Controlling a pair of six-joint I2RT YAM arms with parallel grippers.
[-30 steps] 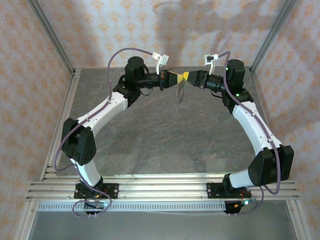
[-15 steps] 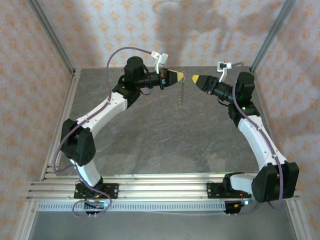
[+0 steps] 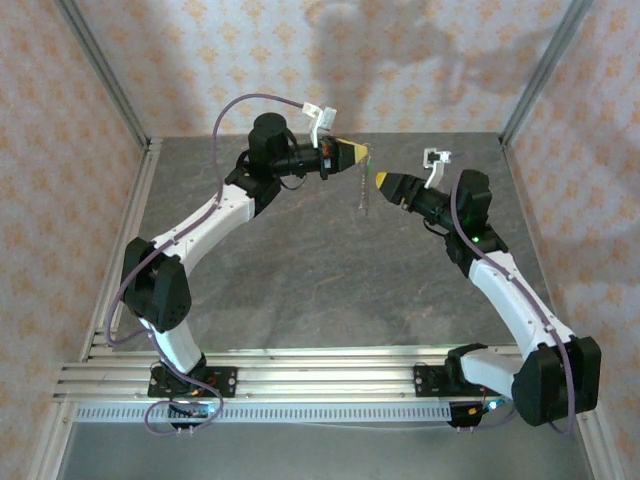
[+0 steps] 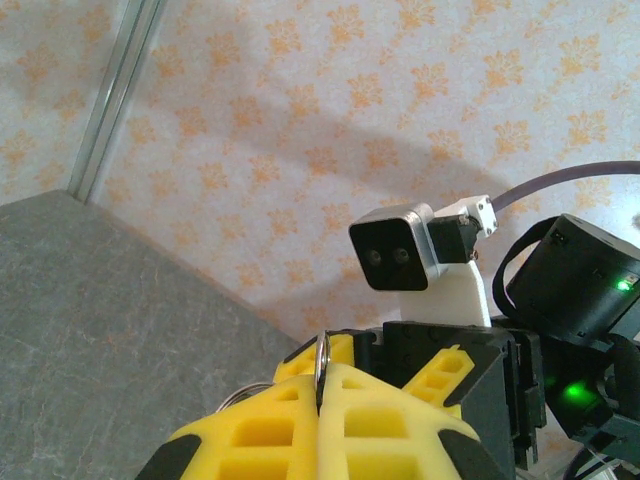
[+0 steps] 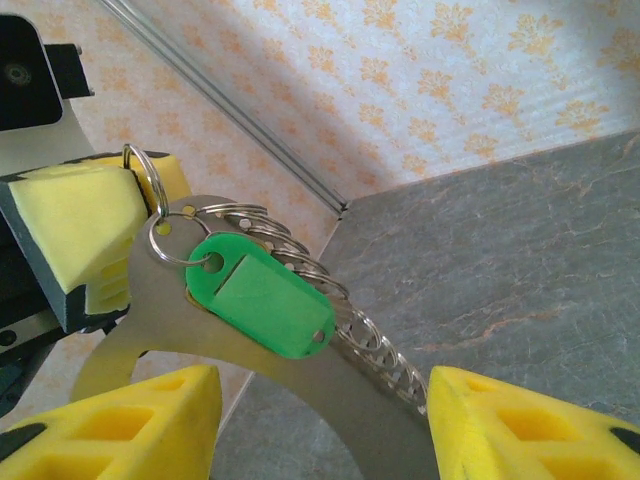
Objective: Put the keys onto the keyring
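Since the left hand (image 3: 353, 153) pinches the keyring (image 4: 320, 362) tight, the keys (image 3: 363, 196) dangle free at upper centre, above the bench (image 3: 300, 280), where the right hand (image 3: 381, 182), spread wide and empty, can reach them.

Grey, stone-patterned table (image 3: 330, 290) seen from above.
Its surface is mottled dark grey with faint pale veins. Aluminium rails (image 3: 330, 372) cross its near edge, with the left arm base (image 3: 190, 383) and right arm base (image 3: 445, 380) bolted on them, well apart.

Top camera looks down from behind; close wrist cameras face each other, sharing the wall (image 4: 300, 120).
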